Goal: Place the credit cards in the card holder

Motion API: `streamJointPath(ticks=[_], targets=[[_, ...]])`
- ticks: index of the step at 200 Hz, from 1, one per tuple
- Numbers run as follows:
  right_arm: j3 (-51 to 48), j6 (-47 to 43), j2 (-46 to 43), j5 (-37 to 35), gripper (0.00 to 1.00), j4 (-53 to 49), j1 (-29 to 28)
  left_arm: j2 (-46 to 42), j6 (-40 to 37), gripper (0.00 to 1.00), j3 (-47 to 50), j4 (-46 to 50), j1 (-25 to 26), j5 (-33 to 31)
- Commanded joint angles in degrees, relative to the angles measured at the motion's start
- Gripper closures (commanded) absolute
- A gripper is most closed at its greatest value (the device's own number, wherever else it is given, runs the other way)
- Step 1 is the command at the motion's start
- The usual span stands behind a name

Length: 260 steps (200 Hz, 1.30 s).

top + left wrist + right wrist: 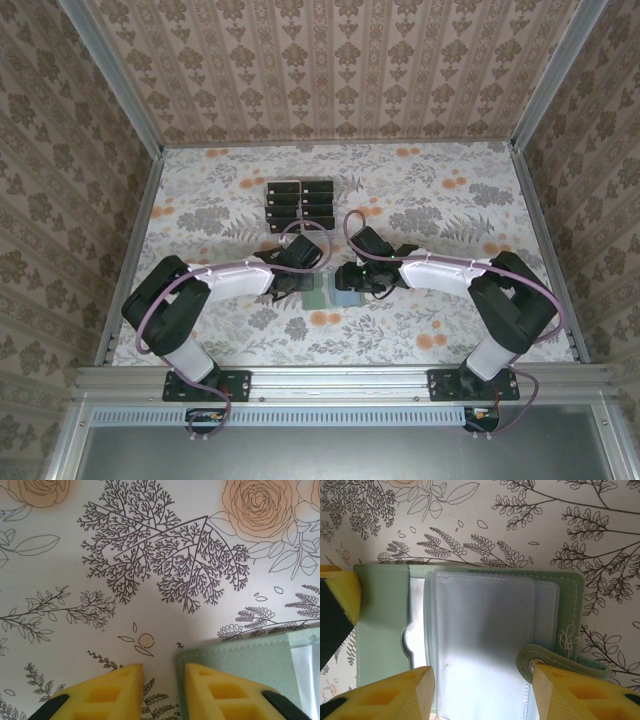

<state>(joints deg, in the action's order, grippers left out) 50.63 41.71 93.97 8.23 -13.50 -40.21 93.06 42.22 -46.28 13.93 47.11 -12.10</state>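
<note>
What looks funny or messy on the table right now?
Nothing looks broken or spilled. The green card holder lies flat and open. Its clear pockets look empty, and its snap strap is folded in over them. The credit cards sit in tidy rows farther back.

Floral tabletop (420,200); damask wallpaper walls (330,70); aluminium frame rail (340,379).

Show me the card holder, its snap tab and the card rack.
card holder (380,625): right wrist view, its green cover.
snap tab (526,658): right wrist view, its rounded end.
card rack (300,203): top external view, its middle.
</note>
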Motion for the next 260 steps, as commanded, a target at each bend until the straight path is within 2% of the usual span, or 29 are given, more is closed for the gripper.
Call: streamJointPath(ticks=[1,82,182,260], targets=[[1.7,-1.0,1.1,1.1,0.44,-1.0,-0.2,2.1,-1.8,0.72,-0.7,-0.6,-1.2,-0.7],[2.2,-0.1,-6.7,0.1,0.42,-3.8,-1.2,2.7,-3.9,0.72,-1.2,-1.8,-2.8,0.4],[5.9,0.0,1.0,-0.6,0.42,-3.8,-4.4,2.7,-3.8,0.72,-0.9,-2.1,-3.2,0.8],[5.3,-2.2,-1.6,-9.1,0.42,-9.4,-3.3,3.0,-3.7,0.72,-0.4,-2.3,-3.3,1.1]])
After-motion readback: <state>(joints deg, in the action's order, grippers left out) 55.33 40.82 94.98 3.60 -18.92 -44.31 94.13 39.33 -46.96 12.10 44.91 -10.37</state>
